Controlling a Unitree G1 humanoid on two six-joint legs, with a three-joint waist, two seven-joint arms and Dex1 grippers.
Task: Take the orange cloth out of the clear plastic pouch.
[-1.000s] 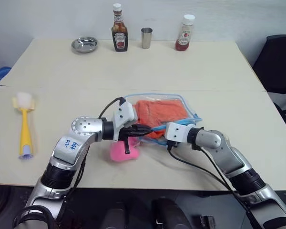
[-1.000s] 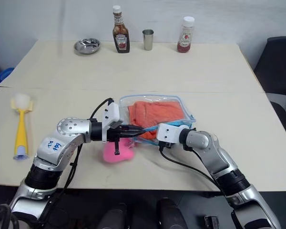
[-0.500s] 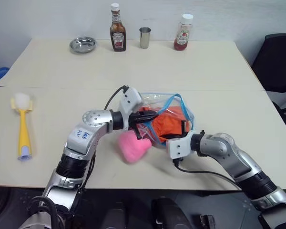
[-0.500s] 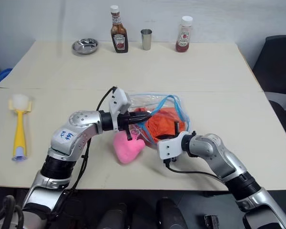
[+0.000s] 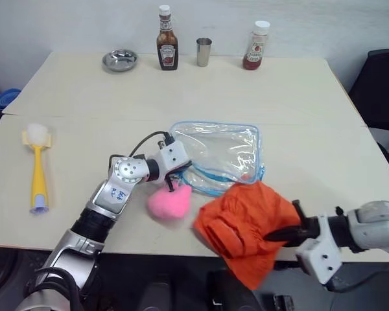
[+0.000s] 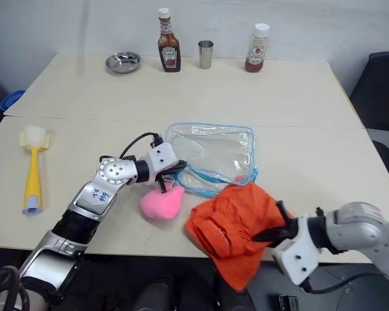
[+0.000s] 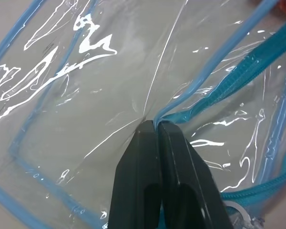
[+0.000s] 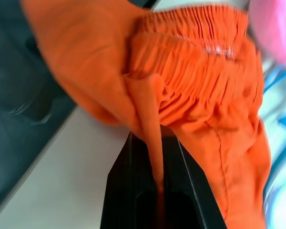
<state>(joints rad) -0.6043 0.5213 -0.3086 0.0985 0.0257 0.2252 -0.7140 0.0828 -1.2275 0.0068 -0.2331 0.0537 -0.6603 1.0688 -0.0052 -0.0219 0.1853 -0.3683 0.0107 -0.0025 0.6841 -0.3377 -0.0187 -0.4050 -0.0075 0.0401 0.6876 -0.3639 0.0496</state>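
Right fingers (image 8: pixel 155 191) are pinching only a thin fold of the orange cloth (image 5: pixel 246 227), hanging free off the desk (image 5: pixel 84 97) edge so it risks slipping, while left fingers (image 7: pixel 157 138) are clamping the emptied clear plastic pouch (image 5: pixel 220 152) rim.
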